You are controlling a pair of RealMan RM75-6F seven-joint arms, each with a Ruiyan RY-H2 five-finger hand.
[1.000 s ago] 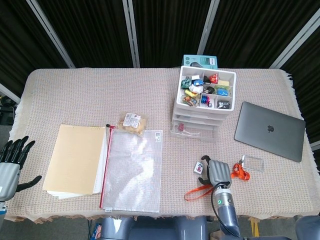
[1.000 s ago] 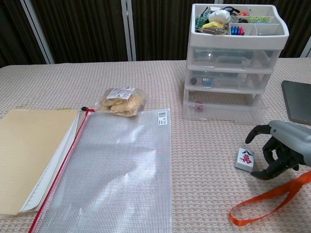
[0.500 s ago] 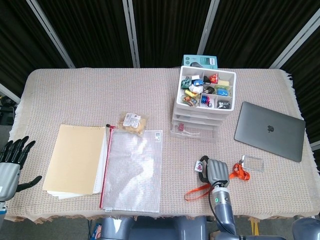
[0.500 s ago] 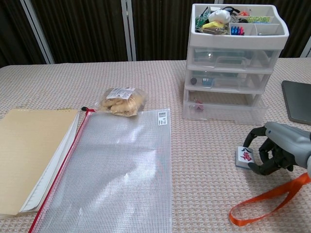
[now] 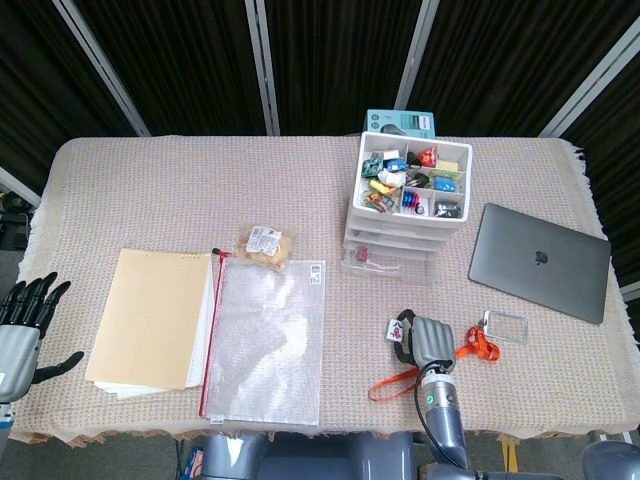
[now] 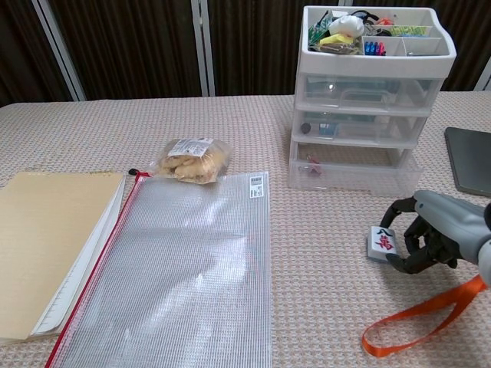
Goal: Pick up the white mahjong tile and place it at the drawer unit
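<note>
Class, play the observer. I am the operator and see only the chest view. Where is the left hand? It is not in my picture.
Observer: The left hand hangs open past the left edge of the table, holding nothing.
Operator: Where does the orange strap lead?
Observer: The orange strap runs to a clear badge holder, right of the right hand that pinches the white mahjong tile.
Operator: Anything behind the drawer unit?
Observer: A teal box lies behind the drawer unit.
</note>
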